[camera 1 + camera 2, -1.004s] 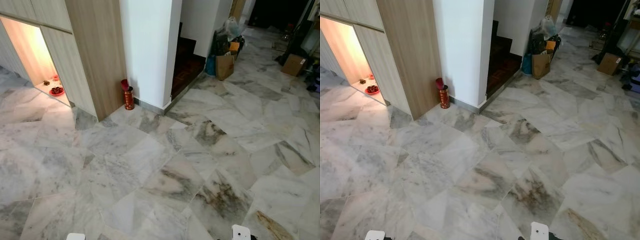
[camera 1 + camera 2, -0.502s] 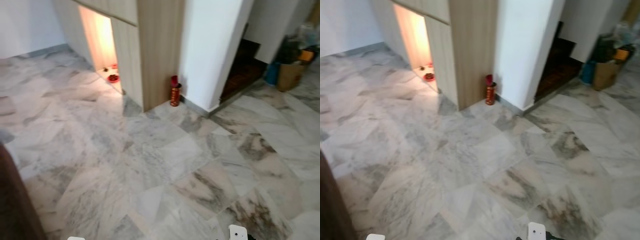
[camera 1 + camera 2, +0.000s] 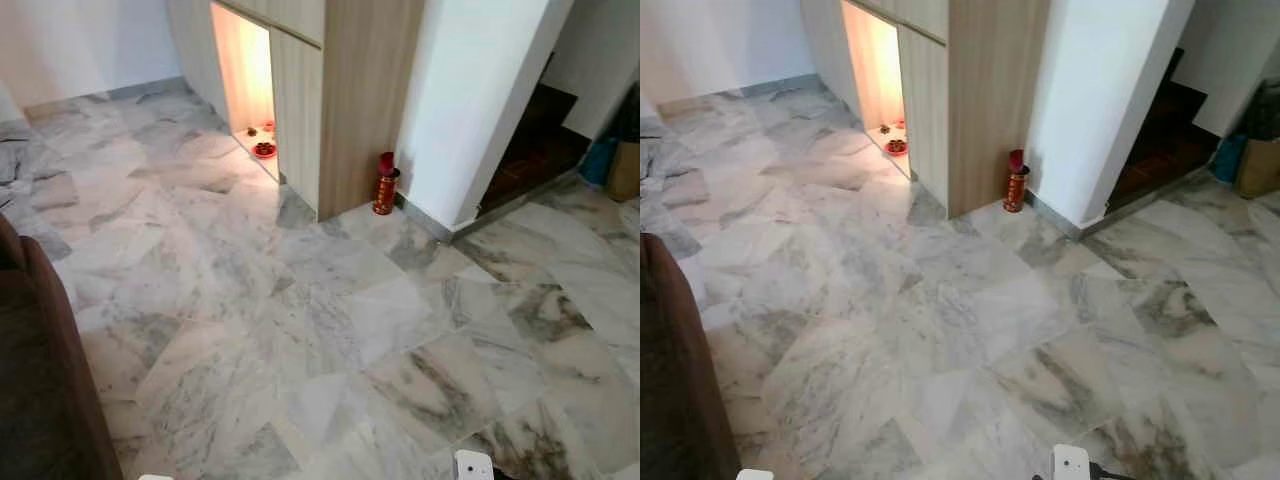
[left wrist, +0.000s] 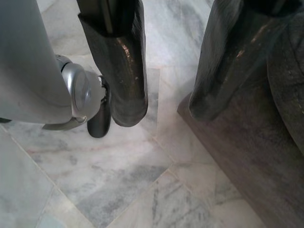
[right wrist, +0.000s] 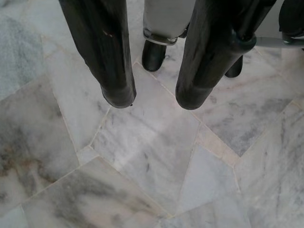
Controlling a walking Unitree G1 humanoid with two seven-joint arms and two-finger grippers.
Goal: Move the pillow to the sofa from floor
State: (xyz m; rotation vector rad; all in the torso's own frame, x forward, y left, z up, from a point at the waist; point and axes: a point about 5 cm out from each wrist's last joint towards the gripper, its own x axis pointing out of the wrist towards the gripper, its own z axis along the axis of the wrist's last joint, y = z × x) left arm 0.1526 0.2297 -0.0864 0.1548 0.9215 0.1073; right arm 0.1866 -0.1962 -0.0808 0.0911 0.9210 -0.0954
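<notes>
Camera swung left; sofa (image 3: 45,370) edge now showing. Both grippers' jaws apart, empty. Pillow unfound; task barely begun.

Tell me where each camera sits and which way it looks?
Head eyes: look forward and down at the marble floor, a wooden cabinet and a red canister.
Left wrist: looks down along the open left gripper at floor and a dark brown sofa.
Right wrist: looks down along the open right gripper at floor.
All share the floor.
</notes>
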